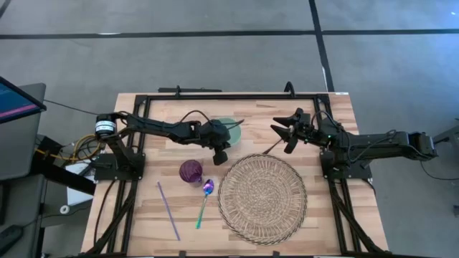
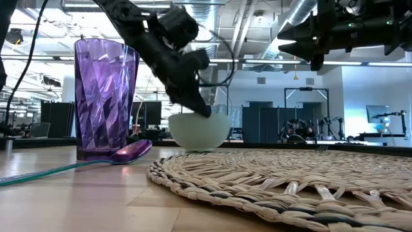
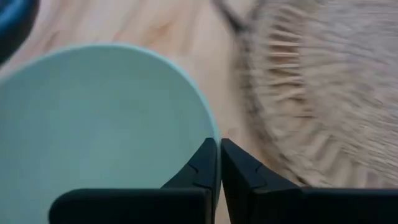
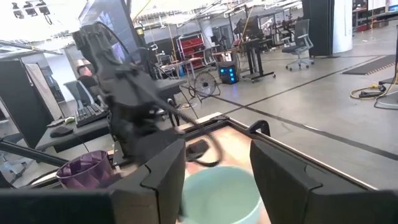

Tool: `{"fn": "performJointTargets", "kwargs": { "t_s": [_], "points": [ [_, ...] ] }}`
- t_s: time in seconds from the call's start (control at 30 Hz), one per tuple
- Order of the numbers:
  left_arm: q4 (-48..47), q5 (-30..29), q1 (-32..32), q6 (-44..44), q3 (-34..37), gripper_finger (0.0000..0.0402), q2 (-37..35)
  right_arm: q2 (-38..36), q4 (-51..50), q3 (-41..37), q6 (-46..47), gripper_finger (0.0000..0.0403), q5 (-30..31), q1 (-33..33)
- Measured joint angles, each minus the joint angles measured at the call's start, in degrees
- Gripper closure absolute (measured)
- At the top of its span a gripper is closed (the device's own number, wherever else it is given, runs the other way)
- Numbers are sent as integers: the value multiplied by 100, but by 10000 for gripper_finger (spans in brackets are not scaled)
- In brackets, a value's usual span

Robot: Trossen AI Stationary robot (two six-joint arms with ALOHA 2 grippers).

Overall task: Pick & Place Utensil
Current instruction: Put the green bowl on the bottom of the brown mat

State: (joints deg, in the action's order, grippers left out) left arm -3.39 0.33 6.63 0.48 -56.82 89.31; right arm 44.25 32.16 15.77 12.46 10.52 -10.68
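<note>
A pale green bowl (image 1: 229, 127) stands on its base on the wooden table, beyond the woven mat. My left gripper (image 1: 220, 155) is shut at its rim. A spoon (image 1: 204, 201) with a purple bowl and a teal handle lies flat between the purple cup (image 1: 191, 172) and the mat; the low view shows the spoon (image 2: 122, 155) beside the cup (image 2: 105, 96). My right gripper (image 1: 285, 134) hangs open in the air off the mat's far right edge and touches nothing. My left gripper pinches the bowl's rim (image 3: 213, 134) between its two fingers, one finger (image 3: 202, 163) on the inner side and one outside. It comes slanting down from above and from the table's left (image 2: 203, 109). The bowl sits upright on the table.
A round woven mat (image 1: 262, 198) fills the table's near right half. A thin purple stick (image 1: 168, 210) lies on the near left. Black frame rails (image 1: 215, 95) run along the table's far edge and sides. Bare wood shows between the stick and the left edge.
</note>
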Motion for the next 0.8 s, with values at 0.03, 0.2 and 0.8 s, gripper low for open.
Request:
{"fn": "performJointTargets", "kwargs": {
  "t_s": [0.03, 0.2, 0.8],
  "points": [
    [39, 29, -104, 81, 0, 392, -55, 0, 0, 0, -37, 230, 0, 0],
    [82, 75, -595, 683, 0, 389, -439, 0, 72, -2, -42, 232, -253, 4],
    [5, 829, -991, 1129, 42, 388, -779, 1900, -1106, 1763, -1441, 262, -2226, 1288]
  ]
}}
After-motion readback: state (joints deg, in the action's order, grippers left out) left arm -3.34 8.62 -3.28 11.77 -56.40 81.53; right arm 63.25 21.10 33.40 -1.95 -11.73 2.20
